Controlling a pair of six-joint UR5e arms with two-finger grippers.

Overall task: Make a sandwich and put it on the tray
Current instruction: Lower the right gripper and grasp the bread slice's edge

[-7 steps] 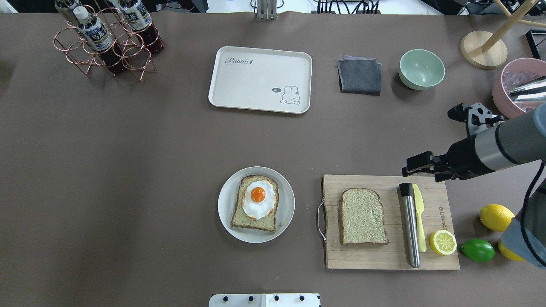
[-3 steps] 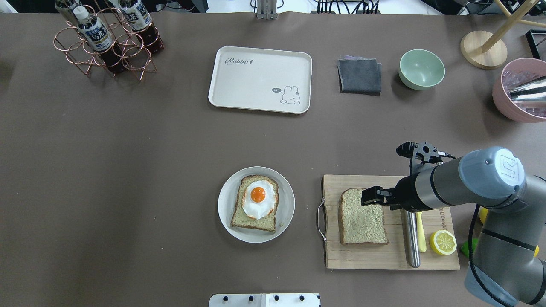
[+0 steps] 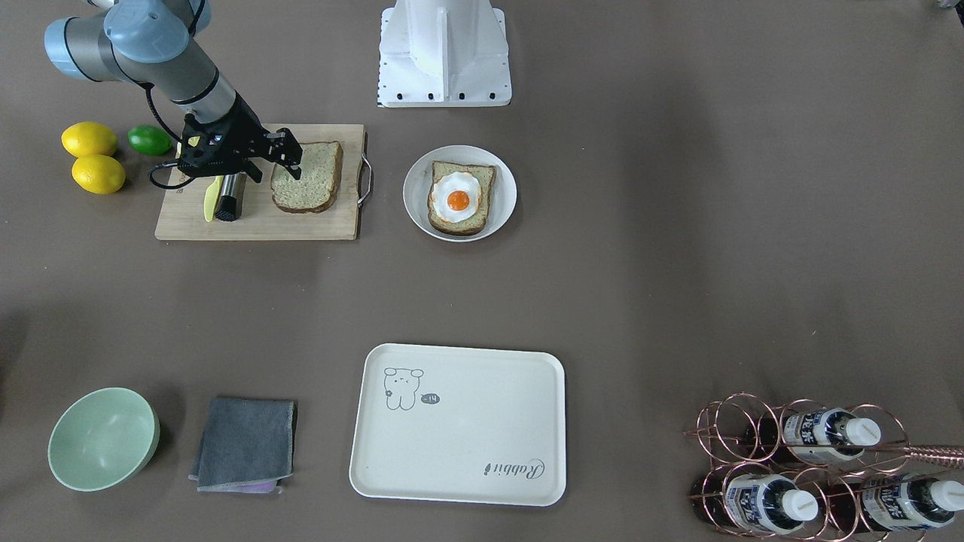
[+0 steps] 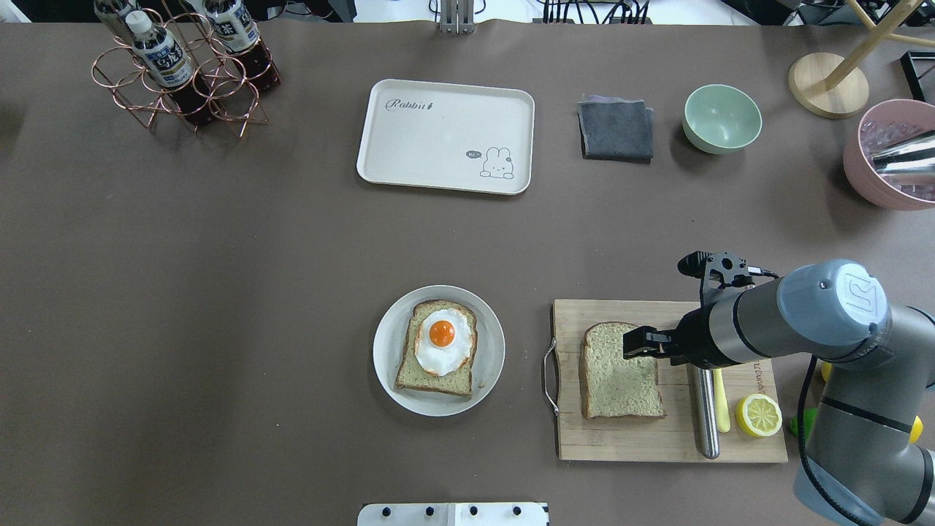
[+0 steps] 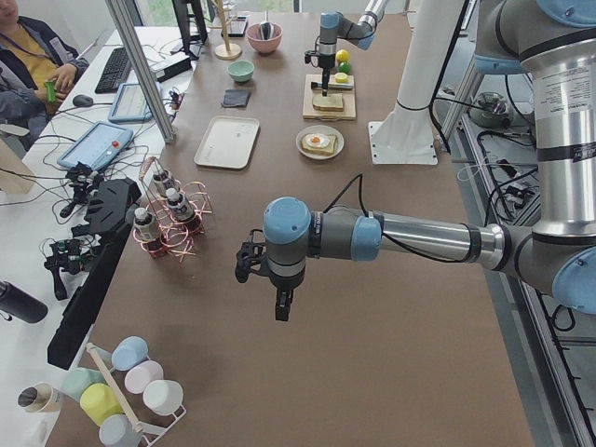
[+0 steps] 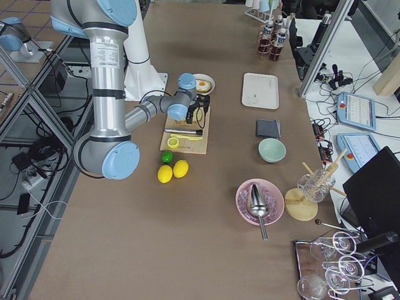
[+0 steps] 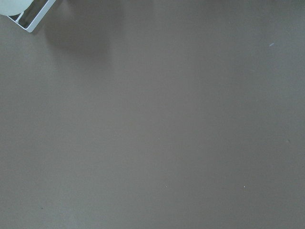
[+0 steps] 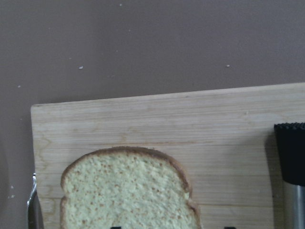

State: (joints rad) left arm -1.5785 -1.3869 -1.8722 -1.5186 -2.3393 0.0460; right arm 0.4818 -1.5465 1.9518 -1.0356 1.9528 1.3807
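Observation:
One bread slice [image 4: 621,371] lies on the bamboo cutting board [image 4: 621,442]; it also shows in the right wrist view [image 8: 128,191]. The other slice, with the fried egg [image 4: 441,345] on it, lies on the round white plate [image 4: 491,365]. The cream tray [image 4: 438,139] stands empty at the far middle. My right gripper [image 4: 634,342] is open and empty, above the far right corner of the board's slice. My left gripper [image 5: 280,313] shows only in the exterior left view, above bare table, and I cannot tell whether it is open or shut.
On the board beside the slice lie a metal tool [image 4: 703,394], a yellow knife [image 4: 719,394] and a half lemon [image 4: 758,415]. Lemons [image 3: 90,139] and a lime [image 3: 149,139] lie beyond the board. A grey cloth [image 4: 616,130], green bowl [image 4: 722,117] and bottle rack [image 4: 182,73] stand far back.
My right arm has moved down over the cutting board, bringing the gripper closer to the bread slice. Nothing else has moved.

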